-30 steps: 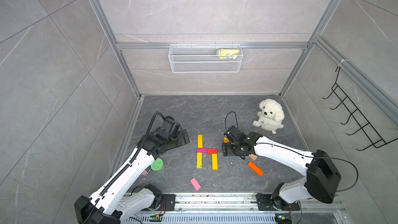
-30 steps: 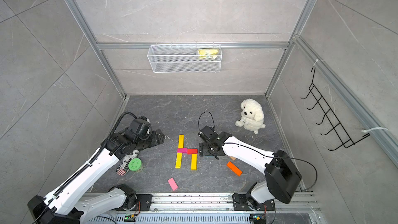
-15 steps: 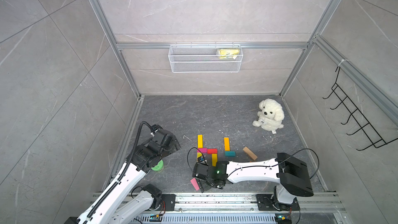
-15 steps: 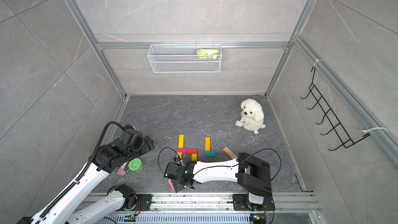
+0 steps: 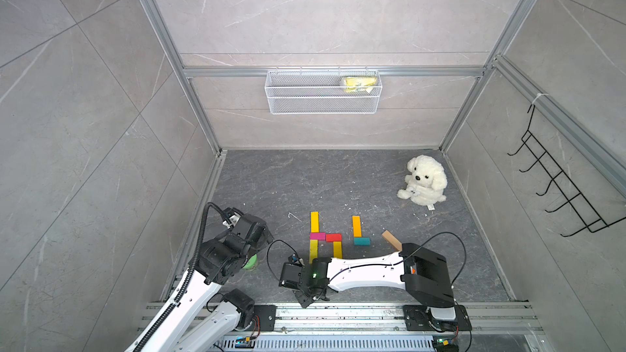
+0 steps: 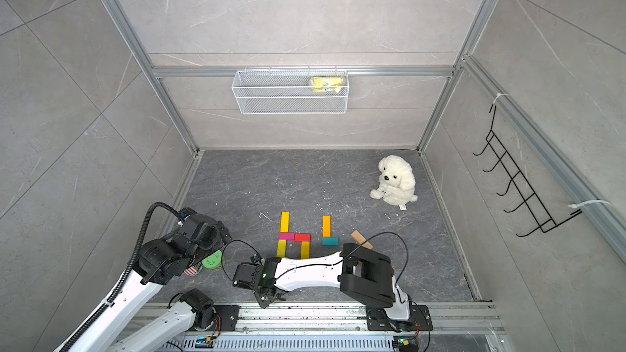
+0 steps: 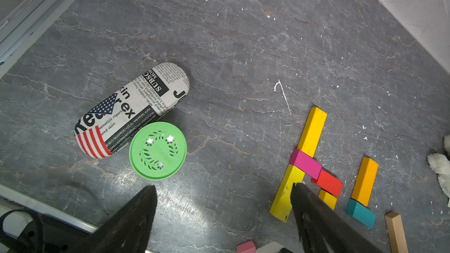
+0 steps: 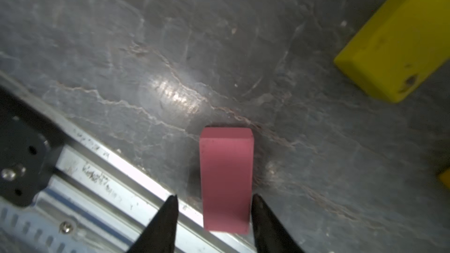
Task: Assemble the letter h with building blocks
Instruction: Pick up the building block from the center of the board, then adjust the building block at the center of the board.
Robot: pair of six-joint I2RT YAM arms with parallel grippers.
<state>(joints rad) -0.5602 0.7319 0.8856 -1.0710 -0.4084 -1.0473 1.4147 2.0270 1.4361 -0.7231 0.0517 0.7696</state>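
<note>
Yellow (image 5: 314, 221), magenta (image 5: 317, 236) and red (image 5: 333, 237) building blocks lie joined on the floor, with two yellow bars (image 5: 313, 252) below them. An amber bar (image 5: 356, 226) with a teal block (image 5: 361, 241) lies to their right, and a tan bar (image 5: 391, 240) beyond. My right gripper (image 8: 214, 197) hangs low by the front rail and straddles a pink block (image 8: 226, 178). One finger touches the block's side and a gap shows at the other. In both top views the arm hides this block. My left gripper (image 7: 222, 192) is open and empty above the floor.
A green-lidded can (image 7: 157, 150) and a newsprint case (image 7: 131, 108) lie at the front left under my left arm. A white plush dog (image 5: 423, 181) sits at the back right. A metal rail (image 8: 97, 166) runs along the front edge. A wire basket (image 5: 323, 93) hangs on the back wall.
My right arm swung from the middle of the floor to the front edge and its jaws narrowed around the pink block. My left arm drew back toward the front left.
</note>
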